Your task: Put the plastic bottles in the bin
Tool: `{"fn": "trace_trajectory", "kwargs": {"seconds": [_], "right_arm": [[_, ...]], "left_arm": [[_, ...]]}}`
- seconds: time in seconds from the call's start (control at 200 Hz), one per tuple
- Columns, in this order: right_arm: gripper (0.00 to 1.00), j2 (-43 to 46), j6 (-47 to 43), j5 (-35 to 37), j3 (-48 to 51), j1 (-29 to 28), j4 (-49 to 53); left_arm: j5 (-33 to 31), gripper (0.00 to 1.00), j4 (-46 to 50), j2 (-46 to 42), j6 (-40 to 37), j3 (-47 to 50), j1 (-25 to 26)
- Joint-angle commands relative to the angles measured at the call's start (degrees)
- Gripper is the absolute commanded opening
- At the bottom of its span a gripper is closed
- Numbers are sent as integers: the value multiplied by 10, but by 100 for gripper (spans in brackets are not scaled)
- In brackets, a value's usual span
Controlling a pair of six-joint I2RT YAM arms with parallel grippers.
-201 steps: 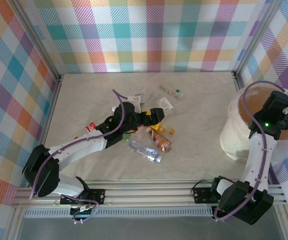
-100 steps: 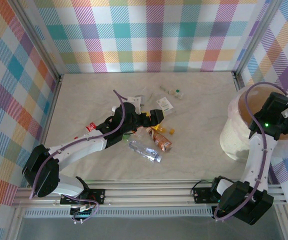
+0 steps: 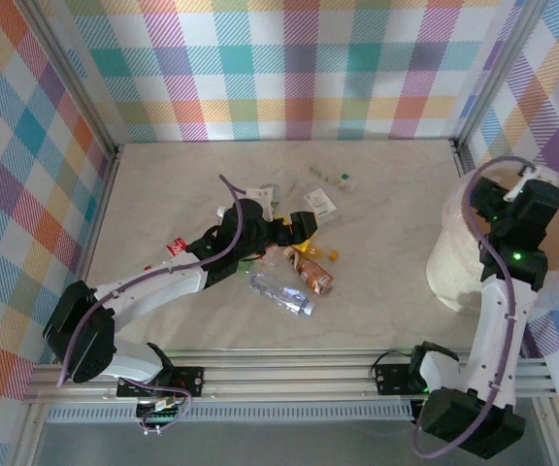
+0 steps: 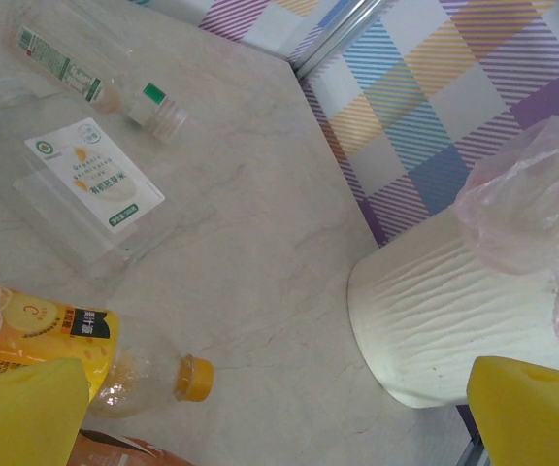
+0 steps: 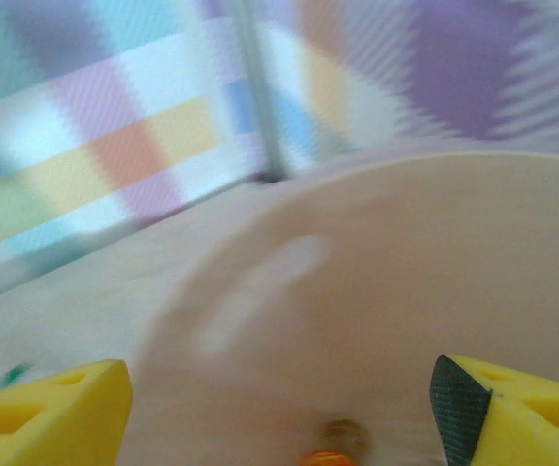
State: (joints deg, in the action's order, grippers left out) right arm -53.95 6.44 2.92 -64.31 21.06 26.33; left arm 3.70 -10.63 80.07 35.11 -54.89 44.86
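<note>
Left fingers (image 4: pixel 22 417) spread, empty, over bottles (image 3: pixel 311 275) mid-frame, right fingers (image 5: pixel 47 413) apart, empty, above bin (image 3: pixel 451 267) at right edge

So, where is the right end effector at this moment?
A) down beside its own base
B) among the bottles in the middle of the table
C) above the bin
C: the right end effector hangs over the bin, and the right wrist view looks into its pale inside.

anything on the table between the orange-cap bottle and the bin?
Nothing. In the left wrist view, the table between the orange-cap bottle and the bin is bare.
</note>
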Motion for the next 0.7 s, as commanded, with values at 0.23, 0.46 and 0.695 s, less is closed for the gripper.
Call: {"fn": "trace_trajectory", "kwargs": {"seconds": [0.23,0.46,0.695], "right_arm": [[84,-62,-74,-94,-49,-223,8],[89,-136,-51,-127,-44,-324,-34],[92,-225,0,-140,-26,-355,-91]], "left_arm": [[-47,100,22,-27,0,13,8],[-100,100,47,-64,8,31,8],[-97,100,100,-92,-5,33,8]]}}
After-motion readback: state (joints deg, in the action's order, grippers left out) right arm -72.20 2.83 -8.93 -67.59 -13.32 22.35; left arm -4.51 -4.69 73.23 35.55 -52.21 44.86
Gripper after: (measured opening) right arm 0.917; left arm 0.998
